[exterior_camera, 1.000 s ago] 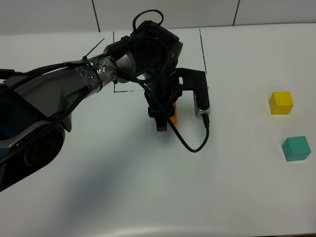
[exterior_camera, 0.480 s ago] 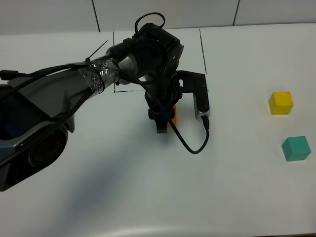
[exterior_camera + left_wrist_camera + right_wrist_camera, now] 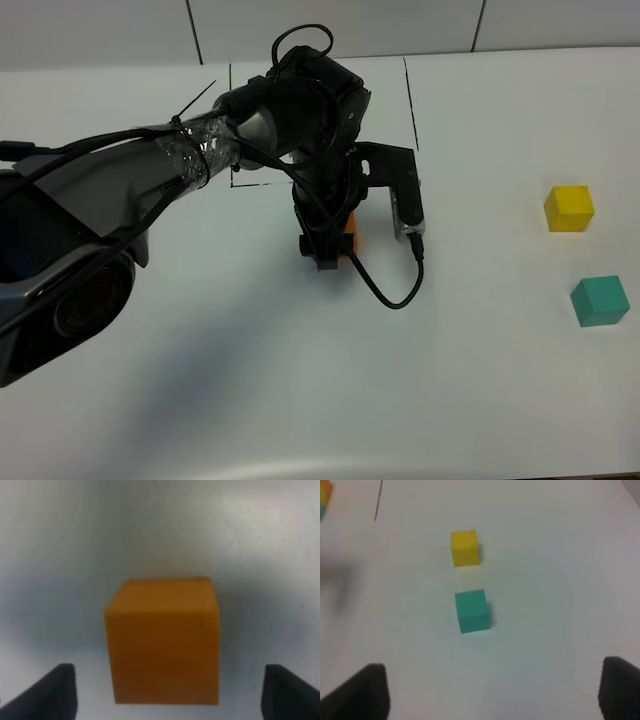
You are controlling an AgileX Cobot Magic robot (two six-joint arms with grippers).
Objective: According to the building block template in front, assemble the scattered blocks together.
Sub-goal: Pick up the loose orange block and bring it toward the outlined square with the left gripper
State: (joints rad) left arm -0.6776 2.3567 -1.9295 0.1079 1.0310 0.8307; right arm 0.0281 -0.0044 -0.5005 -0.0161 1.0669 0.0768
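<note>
Two fingers [image 3: 59, 692] of the left gripper [image 3: 170, 695] are spread wide and flank the orange block [image 3: 162, 640], with bare surface showing on either side. Nothing is pinched, and the block rests on the white table [image 3: 480, 380] near the drawn black line [image 3: 410, 100]. Right gripper [image 3: 492, 692]: jaws likewise spread, empty, hanging over the yellow block [image 3: 569, 208] and teal block [image 3: 599, 301], which sit near each other and well apart from the orange one. Building block template [image 3: 322, 497]: only a sliver shows at the edge of the right wrist view; the arm hides it from above. Step in hand, by judgement: orange block set as the row's first piece, two blocks unjoined. Next move calls for lifting the left arm clear without nudging the orange block, then a square grip on the yellow block.
</note>
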